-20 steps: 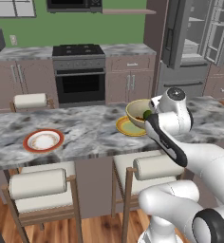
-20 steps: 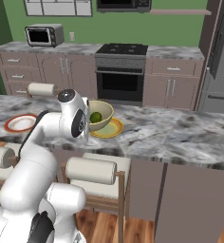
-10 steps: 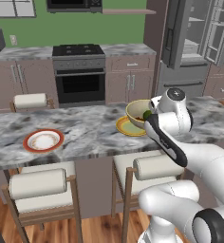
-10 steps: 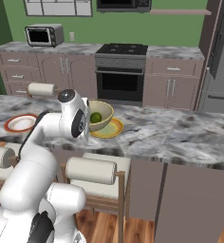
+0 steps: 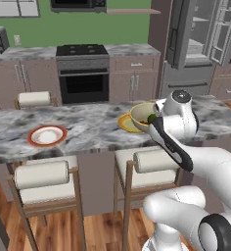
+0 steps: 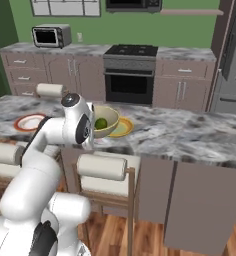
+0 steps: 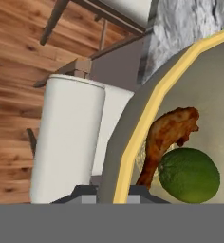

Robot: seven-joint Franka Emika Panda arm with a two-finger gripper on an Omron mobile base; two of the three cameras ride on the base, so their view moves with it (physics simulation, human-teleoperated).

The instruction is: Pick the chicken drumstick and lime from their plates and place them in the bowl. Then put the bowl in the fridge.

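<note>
My gripper (image 7: 113, 195) is shut on the near rim of the bowl (image 7: 143, 124), which runs down between my fingertips. Inside the bowl lie the brown chicken drumstick (image 7: 167, 134) and the dark green lime (image 7: 189, 174), touching each other. From the base, the bowl (image 5: 140, 113) is tilted at the counter's front edge, over the near side of the yellow plate (image 5: 123, 122), with my gripper (image 5: 152, 123) at its right side. In the right base view the lime (image 6: 100, 123) shows inside the bowl (image 6: 109, 128). The white, red-rimmed plate (image 5: 47, 136) lies bare at the left.
The fridge (image 5: 200, 44) stands at the back right with its doors open. Two stools (image 5: 41, 175) are tucked under the marble counter (image 5: 88, 127) in front of me. An oven (image 6: 130, 80) and cabinets line the far wall.
</note>
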